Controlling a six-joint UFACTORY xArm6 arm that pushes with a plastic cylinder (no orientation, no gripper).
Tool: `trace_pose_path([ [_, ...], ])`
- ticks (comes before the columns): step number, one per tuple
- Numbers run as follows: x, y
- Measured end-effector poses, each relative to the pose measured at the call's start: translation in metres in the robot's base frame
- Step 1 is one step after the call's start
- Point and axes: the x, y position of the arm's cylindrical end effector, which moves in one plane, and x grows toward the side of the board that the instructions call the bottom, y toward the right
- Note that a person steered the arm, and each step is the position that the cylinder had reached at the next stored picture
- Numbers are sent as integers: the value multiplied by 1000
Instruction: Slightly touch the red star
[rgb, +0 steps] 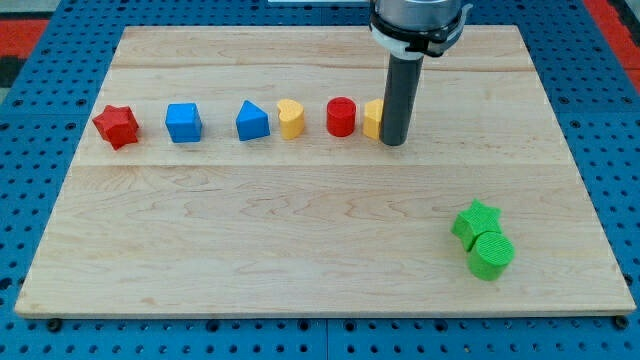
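My tip (393, 142) rests against a yellow block (372, 118), holding nothing; red star (116, 126) lies far left. Approach below the row, stop at contact.

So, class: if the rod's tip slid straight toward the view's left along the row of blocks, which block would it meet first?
My tip sits right beside the partly hidden yellow block, so that comes first, then the red cylinder. The red star lies at the row's far left end. Depth is hard to judge, so contact may already exist.
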Motion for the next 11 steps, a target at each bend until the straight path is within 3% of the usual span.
trace_pose_path([
  [1, 33, 13],
  [2, 68, -40],
  [4, 59, -314],
  [6, 39, -361],
  [11, 5, -357],
])
